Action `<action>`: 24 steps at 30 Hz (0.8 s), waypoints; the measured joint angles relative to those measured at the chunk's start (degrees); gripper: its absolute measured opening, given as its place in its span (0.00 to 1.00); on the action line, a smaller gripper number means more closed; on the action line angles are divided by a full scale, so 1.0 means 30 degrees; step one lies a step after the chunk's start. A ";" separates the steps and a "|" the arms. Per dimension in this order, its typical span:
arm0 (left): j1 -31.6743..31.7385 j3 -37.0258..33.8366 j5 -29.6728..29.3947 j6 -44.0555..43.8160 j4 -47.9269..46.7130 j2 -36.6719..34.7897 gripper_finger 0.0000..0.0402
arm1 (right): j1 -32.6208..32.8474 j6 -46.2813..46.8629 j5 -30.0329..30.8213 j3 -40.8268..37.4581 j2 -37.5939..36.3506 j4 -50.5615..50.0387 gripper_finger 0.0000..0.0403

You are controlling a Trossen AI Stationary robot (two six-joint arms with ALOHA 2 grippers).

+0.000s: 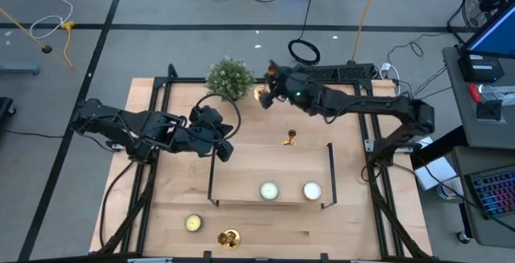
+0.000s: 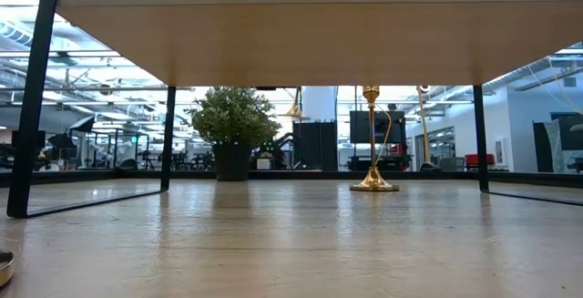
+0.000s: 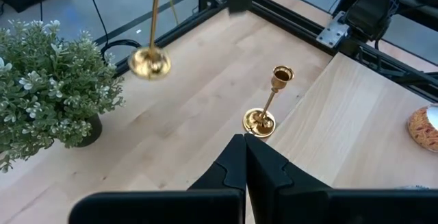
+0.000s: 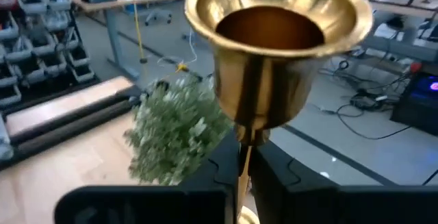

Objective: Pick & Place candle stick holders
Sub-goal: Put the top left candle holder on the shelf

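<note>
A pale wooden worktop (image 1: 265, 162) is filling most of the overhead view, and a low raised shelf (image 1: 269, 170) on thin black legs is standing across its middle. Two round unlit candles (image 1: 269, 191) are sitting on the near edge of that shelf. A bushy green potted plant (image 1: 229, 78) is standing at the far edge of the worktop.

The right arm is reaching in over the far edge, just beside the plant. The right gripper (image 1: 269, 86) is carrying one gold candlestick holder (image 4: 274, 53), its fingers pinching the thin stem, with the holder hanging clear above the worktop. The left gripper (image 3: 245, 159) is hovering over the left part of the worktop near the shelf, its fingers pressed together and holding nothing.

A second gold candlestick holder (image 1: 290, 139) is standing upright on the worktop beneath the shelf's far edge. A third gold holder (image 1: 229, 237) is sitting at the near edge, just beside a pale yellow candle (image 1: 193, 223).

The main risk looks to be the narrow grip: the stem is thin and shiny, so the holder could be swinging or slipping while the arm is travelling. Lowered tilted, its flared base could be landing on edge and toppling. A low path could also be brushing the plant or knocking the standing holder.
</note>
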 joint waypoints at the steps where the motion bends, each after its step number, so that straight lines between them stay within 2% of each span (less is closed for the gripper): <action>1: 0.0000 0.0000 0.0000 0.0000 0.0000 0.0000 0.00 | -0.0058 0.0005 0.0037 0.0000 -0.0251 0.0014 0.04; 6: 0.0000 0.0000 0.0000 0.0020 0.0000 0.0000 0.00 | -0.0170 0.0046 0.0445 0.0000 -0.1696 -0.0355 0.05; 13: 0.0000 0.0000 0.0000 0.0094 -0.0007 0.0000 0.00 | 0.0588 0.0314 -0.0229 -0.0007 -0.3784 -0.1847 0.04; 21: 0.0000 0.0000 0.0007 0.0146 0.0016 0.0000 0.00 | 0.2510 0.0636 -0.0222 -0.0007 -0.5829 -0.2294 0.04; 24: 0.0000 0.0000 0.0007 0.0145 0.0074 0.0000 0.00 | 0.3443 0.1321 -0.0992 -0.0004 -0.6574 -0.3025 0.04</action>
